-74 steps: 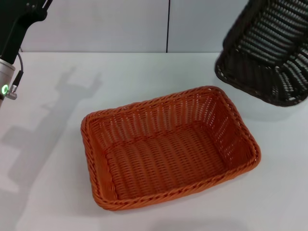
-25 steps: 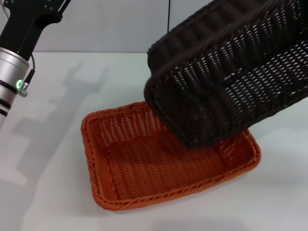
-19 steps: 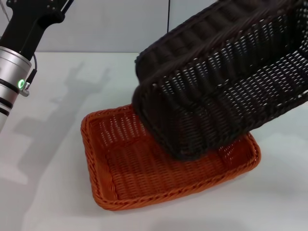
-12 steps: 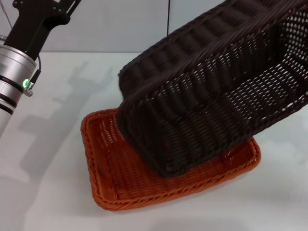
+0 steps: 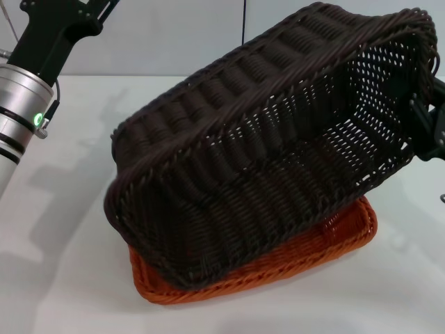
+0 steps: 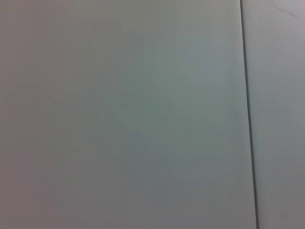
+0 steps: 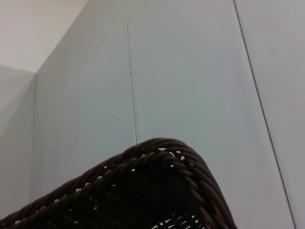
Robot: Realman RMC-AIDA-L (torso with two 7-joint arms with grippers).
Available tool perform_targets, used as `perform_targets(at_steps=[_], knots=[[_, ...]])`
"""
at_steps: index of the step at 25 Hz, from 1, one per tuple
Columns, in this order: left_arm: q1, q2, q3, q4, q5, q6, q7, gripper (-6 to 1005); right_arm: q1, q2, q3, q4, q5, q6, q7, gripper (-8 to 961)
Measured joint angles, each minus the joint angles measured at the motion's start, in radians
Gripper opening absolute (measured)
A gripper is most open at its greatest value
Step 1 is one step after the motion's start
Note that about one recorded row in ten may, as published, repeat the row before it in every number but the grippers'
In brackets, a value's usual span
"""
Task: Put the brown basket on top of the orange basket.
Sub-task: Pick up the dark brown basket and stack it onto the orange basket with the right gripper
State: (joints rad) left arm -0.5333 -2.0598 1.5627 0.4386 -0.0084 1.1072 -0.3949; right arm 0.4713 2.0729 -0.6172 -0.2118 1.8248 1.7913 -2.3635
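The brown basket [image 5: 264,174] hangs tilted over the orange basket [image 5: 327,240]. Its left end is low, over the orange basket's left part, and its right end is raised. It hides most of the orange basket; only the orange front rim and right corner show. My right gripper [image 5: 427,129] grips the brown basket's raised right end at the view's right edge. The brown rim also shows in the right wrist view [image 7: 143,191]. I cannot tell whether the two baskets touch.
My left arm [image 5: 28,76] stands raised at the far left, its gripper out of view. The white table [image 5: 62,278] lies around the baskets, with a grey panel wall [image 6: 143,114] behind.
The brown basket has swung in from the upper right, moving left and down. It now covers most of the orange basket. The left arm has barely moved.
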Motion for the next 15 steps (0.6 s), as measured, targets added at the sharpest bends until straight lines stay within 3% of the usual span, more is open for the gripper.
perform_targets(at_steps=[15], knots=[[-0.057, 0.0, -0.002, -0.005, 0.028, -0.06, 0.051, 842, -0.003, 0.01, 0.017, 0.229, 0.03, 0.01, -0.154, 193]])
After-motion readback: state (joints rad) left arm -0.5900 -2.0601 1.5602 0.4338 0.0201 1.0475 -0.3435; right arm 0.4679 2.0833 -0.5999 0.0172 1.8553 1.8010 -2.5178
